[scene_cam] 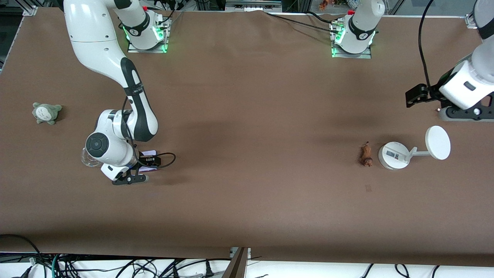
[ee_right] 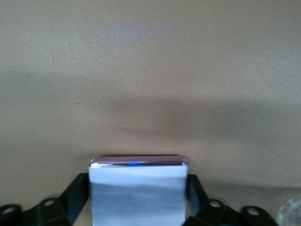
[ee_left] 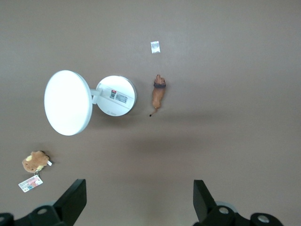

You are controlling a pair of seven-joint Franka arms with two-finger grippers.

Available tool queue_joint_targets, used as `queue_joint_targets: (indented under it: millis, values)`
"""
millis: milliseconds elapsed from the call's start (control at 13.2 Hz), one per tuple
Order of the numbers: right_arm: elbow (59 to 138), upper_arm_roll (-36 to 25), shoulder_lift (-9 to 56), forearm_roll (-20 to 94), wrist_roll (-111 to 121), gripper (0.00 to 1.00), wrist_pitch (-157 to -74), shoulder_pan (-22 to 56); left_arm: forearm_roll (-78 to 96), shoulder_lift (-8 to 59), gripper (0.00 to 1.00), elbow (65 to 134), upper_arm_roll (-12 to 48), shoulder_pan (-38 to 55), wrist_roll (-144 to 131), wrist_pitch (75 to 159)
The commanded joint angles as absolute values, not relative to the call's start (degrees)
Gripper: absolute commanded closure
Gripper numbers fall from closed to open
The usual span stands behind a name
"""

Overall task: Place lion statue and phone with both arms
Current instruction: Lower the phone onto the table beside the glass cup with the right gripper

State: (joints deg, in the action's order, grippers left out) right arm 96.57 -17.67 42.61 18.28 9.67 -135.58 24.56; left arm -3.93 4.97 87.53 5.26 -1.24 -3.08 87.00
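My right end effector is low over the brown tabletop toward the right arm's end, its fingers opening on both sides of the flat pale lavender-white phone, which sits between them. My left end effector is up over the tabletop at the left arm's end, fingers spread wide and holding nothing. Below it, apart from the fingers, the small orange-brown lion statue lies just beside the white round-based stand with a disc; a small brown plush toy lies apart.
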Motion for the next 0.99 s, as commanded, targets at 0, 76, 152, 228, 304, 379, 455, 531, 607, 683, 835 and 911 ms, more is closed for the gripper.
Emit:
queue_joint_targets:
  millis: [0,76,152,228,304,379,455,531,607,683,835,911]
  values:
    - [95.9,-17.3,42.4,19.5,9.6,0.01,-135.6,24.5,-3.1,5.5,0.0,85.3,5.4,-1.3,-2.8,85.3]
    - [95.8,-17.3,42.2,19.5,9.6,0.01,-135.4,24.6,-3.1,5.5,0.0,85.3,5.4,-1.2,-2.8,85.3]
    - [95.7,-17.3,42.0,19.5,9.8,0.01,-135.3,24.7,-3.1,5.5,0.0,85.3,5.4,-1.2,-2.8,85.2]
    - [95.7,-17.3,41.5,19.5,9.8,0.01,-135.2,24.7,-3.1,5.5,0.0,85.3,5.4,-1.3,-2.8,85.2]
    - [95.8,-17.4,41.1,19.5,9.8,0.01,-134.9,24.7,-3.0,5.5,0.0,85.3,5.4,-1.2,-2.8,85.2]
    - [95.8,-17.4,40.0,19.5,9.9,0.01,-134.9,24.7,-3.1,6.0,0.0,85.3,5.4,-1.1,-2.8,85.2]
    - [95.8,-17.5,39.6,19.5,9.9,0.01,-134.8,24.7,-3.6,7.4,0.0,85.4,5.4,-1.0,-2.9,85.2]
    - [95.9,-17.5,38.9,19.5,9.9,0.01,-134.5,24.8,-3.9,9.4,0.0,85.1,5.8,-0.5,-2.8,84.9]
    - [95.9,-17.7,38.5,19.4,9.2,0.01,-133.3,24.8,-4.0,10.0,0.0,83.7,5.9,0.0,-3.0,84.9]
    - [95.8,-17.8,37.5,19.3,8.6,0.01,-131.9,24.7,-3.9,10.0,0.0,82.2,5.7,0.3,-2.8,84.8]
    - [95.7,-18.7,35.9,19.2,8.4,0.01,-129.6,24.7,-3.1,9.4,0.0,81.6,5.5,-0.3,-2.7,84.6]
    - [95.5,-19.0,35.2,19.1,8.4,0.01,-128.1,24.7,-3.1,9.3,0.0,81.0,5.6,-0.4,-2.7,84.3]
